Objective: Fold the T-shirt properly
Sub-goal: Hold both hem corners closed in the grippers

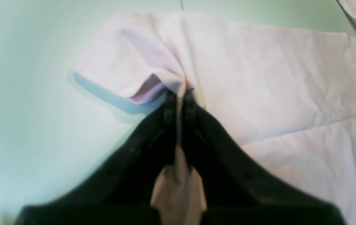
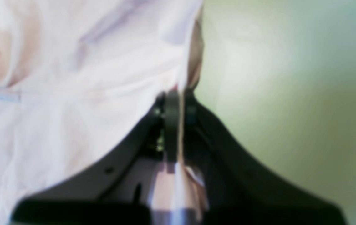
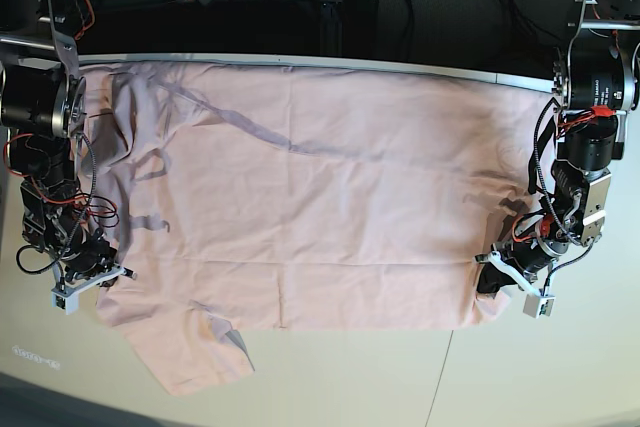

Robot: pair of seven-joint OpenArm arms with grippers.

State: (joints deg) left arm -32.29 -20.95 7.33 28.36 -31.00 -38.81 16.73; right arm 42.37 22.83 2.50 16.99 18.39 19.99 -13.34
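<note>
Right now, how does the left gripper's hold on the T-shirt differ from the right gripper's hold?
The left gripper pinches a hem corner, cloth bunched at its jaws; the right gripper pinches a straighter edge. In the base view the left gripper sits at the T-shirt's plain end, the right gripper at the end above the loose sleeve. Both are shut on cloth.

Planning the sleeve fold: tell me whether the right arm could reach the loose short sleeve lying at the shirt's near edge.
Probably yes: the sleeve lies flat and uncovered near the right gripper, but that gripper is shut on the pale pink cotton T-shirt and must release first.
</note>
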